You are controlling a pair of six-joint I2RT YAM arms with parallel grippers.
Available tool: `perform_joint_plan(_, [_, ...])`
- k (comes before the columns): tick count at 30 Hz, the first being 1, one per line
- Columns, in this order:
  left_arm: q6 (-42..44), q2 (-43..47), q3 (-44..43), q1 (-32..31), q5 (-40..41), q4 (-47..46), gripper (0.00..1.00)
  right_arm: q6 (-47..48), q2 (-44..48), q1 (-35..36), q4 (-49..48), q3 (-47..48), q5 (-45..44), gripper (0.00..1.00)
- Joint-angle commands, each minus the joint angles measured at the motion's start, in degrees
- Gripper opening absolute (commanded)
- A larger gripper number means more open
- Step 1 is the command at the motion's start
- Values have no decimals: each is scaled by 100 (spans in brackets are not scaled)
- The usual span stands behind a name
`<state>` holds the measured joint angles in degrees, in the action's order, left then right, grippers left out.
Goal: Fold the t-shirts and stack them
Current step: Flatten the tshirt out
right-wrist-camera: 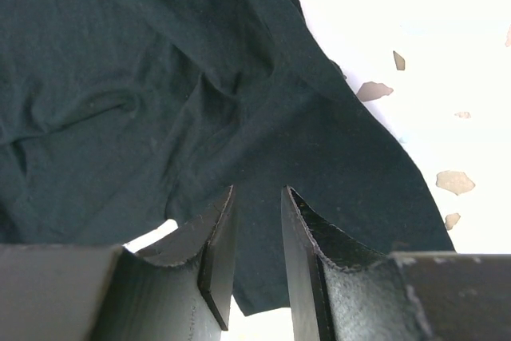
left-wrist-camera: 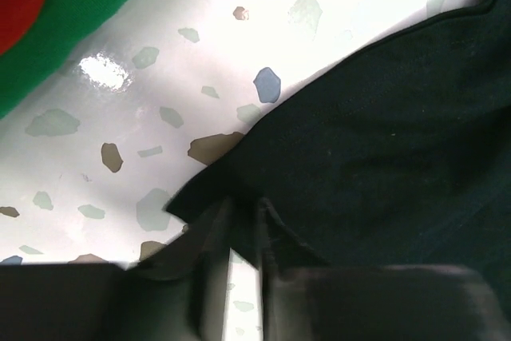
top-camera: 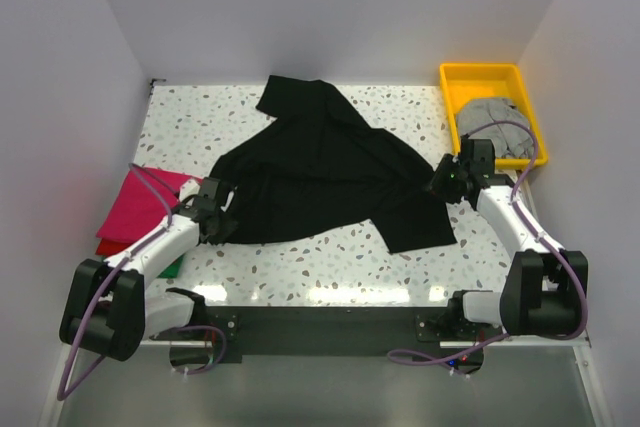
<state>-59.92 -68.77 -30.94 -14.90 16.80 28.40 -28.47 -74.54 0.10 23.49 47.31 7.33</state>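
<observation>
The black t-shirt (top-camera: pixel 320 172) lies spread and rumpled across the middle of the table. My left gripper (top-camera: pixel 217 210) is at its left edge, jaws nearly together on a corner of the black cloth (left-wrist-camera: pixel 383 133), as the left wrist view (left-wrist-camera: pixel 243 204) shows. My right gripper (top-camera: pixel 441 183) is at the shirt's right edge, its jaws (right-wrist-camera: pixel 257 191) narrowly set and empty above the black cloth (right-wrist-camera: pixel 160 77). The magenta t-shirt (top-camera: pixel 140 202) lies folded at the left on the red t-shirt (top-camera: pixel 108 245) and the green t-shirt (top-camera: pixel 172 268). The grey t-shirt (top-camera: pixel 488 115) lies crumpled in the tray.
The yellow plastic tray (top-camera: pixel 480 75) stands at the back right corner. White walls close in the table on the left, back and right. The stack of folded shirts sits close to my left arm; green cloth (left-wrist-camera: pixel 72 21) shows in the left wrist view.
</observation>
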Motion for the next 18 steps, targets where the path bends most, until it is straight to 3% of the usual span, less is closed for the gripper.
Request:
perform_joint_plan(1, [-46, 57, 9, 48, 219, -19, 16, -1, 168, 8, -160, -46, 146, 33])
perform_joint_plan(4, [50, 109, -192, 48, 245, 86, 0, 25, 116, 8, -160, -55, 128, 37])
perform_joint_plan(8, [217, 215, -473, 57, 429, 296, 0, 87, 37, 8, -134, -46, 49, 45])
perform_joint_plan(15, [384, 505, -606, 110, 289, 385, 0, 157, -201, 8, -116, 68, -232, 46])
perform_joint_plan(17, [324, 523, -624, 110, 289, 543, 10, 157, -201, 8, -107, 103, -259, 46])
perform_joint_plan(18, [332, 540, -633, 110, 298, 561, 10, 157, -166, 8, -125, 103, -259, 46])
